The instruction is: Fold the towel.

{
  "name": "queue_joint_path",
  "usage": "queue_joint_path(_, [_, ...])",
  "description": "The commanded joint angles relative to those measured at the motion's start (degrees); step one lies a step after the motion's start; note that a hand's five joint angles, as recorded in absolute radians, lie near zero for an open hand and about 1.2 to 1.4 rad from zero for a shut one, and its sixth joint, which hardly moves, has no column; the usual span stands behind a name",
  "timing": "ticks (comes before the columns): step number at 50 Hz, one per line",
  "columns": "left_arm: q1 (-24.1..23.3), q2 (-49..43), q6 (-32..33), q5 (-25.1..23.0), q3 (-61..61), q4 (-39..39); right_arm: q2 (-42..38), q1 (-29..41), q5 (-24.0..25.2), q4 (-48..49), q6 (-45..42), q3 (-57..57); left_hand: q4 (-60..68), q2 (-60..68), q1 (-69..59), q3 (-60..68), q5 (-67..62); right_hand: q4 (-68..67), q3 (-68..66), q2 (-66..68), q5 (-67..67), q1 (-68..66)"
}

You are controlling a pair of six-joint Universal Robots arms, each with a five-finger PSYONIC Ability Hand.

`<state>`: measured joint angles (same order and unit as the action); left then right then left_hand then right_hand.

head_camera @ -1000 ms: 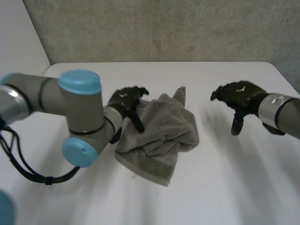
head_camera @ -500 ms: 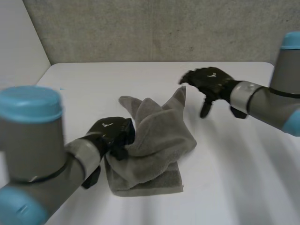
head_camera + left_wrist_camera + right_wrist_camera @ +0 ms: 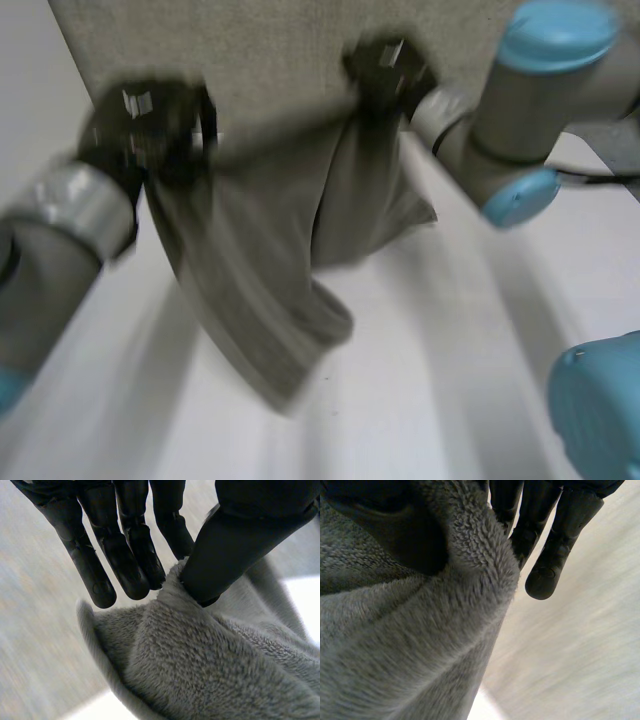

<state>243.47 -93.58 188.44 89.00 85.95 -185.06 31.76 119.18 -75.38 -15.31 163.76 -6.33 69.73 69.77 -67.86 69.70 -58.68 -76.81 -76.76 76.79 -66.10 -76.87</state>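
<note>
You have the towel (image 3: 255, 270) up above the table (image 3: 450, 350), its top edge strung between the two hands and the rest hanging in loose, uneven folds. Your left hand (image 3: 140, 125) pinches one end of that edge between thumb and fingers, and your right hand (image 3: 385, 75) pinches the other end the same way (thick pile bunches at each thumb). It looks soft, light and quite limp, so expect sagging and twisting. Holds at the true corners would probably let it hang flat.
</note>
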Motion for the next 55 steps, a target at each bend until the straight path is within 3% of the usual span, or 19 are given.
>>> queue_joint_path(1, [0.1, -9.1, -0.8, 1.4, -21.6, -8.3, 10.7, -1.7, -5.2, 16.2, 6.0, -3.2, 10.3, 10.2, -12.1, 10.3, -11.3, -3.2, -3.2, 3.2, -3.9, -3.1])
queue_joint_path(7, [-0.9, -12.3, -2.0, 4.8, -25.7, -11.2, 17.6, -1.3, -1.2, 16.0, 5.6, -15.9, 10.3, 10.2, -12.1, 10.3, -11.3, -3.2, -3.2, 3.2, -3.9, -3.1])
queue_joint_path(11, [-1.5, -13.6, -3.4, 5.2, -16.3, -11.1, 19.1, -1.1, 6.4, 10.4, 2.7, -27.4, 10.3, 10.2, -12.1, 10.3, -11.3, -3.2, -3.2, 3.2, -3.9, -3.1])
queue_joint_path(12, [-1.5, -13.7, -3.7, 5.1, -12.2, -11.5, 19.1, -1.1, 6.5, 10.4, 2.7, -27.4, 10.3, 10.2, -12.1, 10.3, -11.3, -3.2, -3.2, 3.2, -3.9, -3.1])
queue_joint_path(16, [-1.5, -14.1, -4.0, 4.9, -3.6, -11.7, 19.0, -1.0, 8.8, 7.0, -3.7, -35.2, 10.3, 10.2, -12.1, 10.3, -11.3, -3.2, -3.2, 3.2, -3.9, -3.1])
queue_joint_path(18, [-1.5, -14.4, -4.0, 4.8, -0.2, -11.7, 18.4, -1.0, 8.9, 3.9, -12.5, -44.3, 10.3, 10.2, -12.1, 10.3, -11.3, -3.2, -3.2, 3.2, -3.9, -3.1])
queue_joint_path(20, [-1.5, -15.1, -4.0, 4.8, 6.0, -11.7, 18.0, -0.9, 8.9, 3.1, -16.2, -48.0, 10.3, 10.2, -12.1, 10.3, -11.3, -3.2, -3.2, 3.2, -3.9, -3.1])
queue_joint_path(22, [-1.5, -15.2, -4.0, 4.7, 8.7, -11.7, 17.6, -0.9, 8.7, 2.1, -19.2, -51.6, 10.3, 10.2, -12.1, 10.3, -11.3, 4.3, 4.3, -4.3, 3.6, 4.4])
queue_joint_path(23, [-1.3, -15.1, -3.9, 4.6, 10.9, -11.7, 17.8, -0.8, 8.7, 1.3, -21.5, -54.9, 10.3, 10.2, -12.1, 10.3, -11.3, 20.0, 19.9, -20.0, 19.3, 20.0])
queue_joint_path(24, [-1.3, -15.1, -3.9, 4.6, 10.9, -11.7, 17.8, -0.8, 8.7, 1.3, -21.6, -54.9, 10.3, 10.2, -12.1, 10.3, -11.3, 20.1, 20.1, -20.1, 19.4, 20.2])
queue_joint_path(25, [-1.1, -15.0, -3.9, 4.6, 12.7, -11.7, 18.2, -0.5, 8.7, 0.9, -22.8, -57.6, 10.3, 10.2, -12.1, 10.3, -11.3, 44.6, 44.6, -44.6, 43.9, 44.7])
queue_joint_path(26, [-1.1, -15.0, -3.9, 4.6, 12.8, -11.7, 18.9, -0.5, 8.4, 0.7, -22.4, -59.2, 10.3, 10.2, -12.1, 10.3, -11.3, 66.8, 66.8, -66.8, 66.1, 66.9])
queue_joint_path(30, [-0.3, -13.6, -3.9, 4.5, 15.9, -11.4, 22.0, -1.5, 8.1, 0.9, -18.5, -61.9, 10.3, 10.2, -12.1, 10.3, -11.3, 66.8, 66.8, -66.8, 66.1, 66.9])
queue_joint_path(35, [2.2, -10.8, -3.9, 4.3, 17.9, -11.6, 28.7, -6.3, 8.1, 3.8, -2.4, -68.0, 10.3, 10.2, -12.1, 10.3, -11.3, 66.8, 66.8, -66.8, 66.1, 66.9])
queue_joint_path(40, [4.4, -10.0, -3.9, 4.3, 18.1, -11.7, 34.5, -11.6, 8.1, 6.3, 6.2, -75.2, 10.3, 10.2, -12.1, 10.3, -11.3, 66.8, 66.8, -66.8, 66.1, 66.9])
queue_joint_path(47, [7.6, -9.0, -3.9, 4.3, 17.9, -11.7, 37.9, -18.8, 7.7, 13.4, 6.9, -85.2, 10.3, 10.2, -12.1, 10.3, -11.3, 66.8, 66.8, -66.8, 66.1, 66.9])
queue_joint_path(55, [10.1, -8.1, -3.9, 3.5, 18.2, -11.7, 35.3, -21.3, 7.2, 20.6, 4.7, -89.9, 10.3, 10.2, -12.1, 10.3, -11.3, 66.8, 66.8, -66.8, 66.1, 66.9])
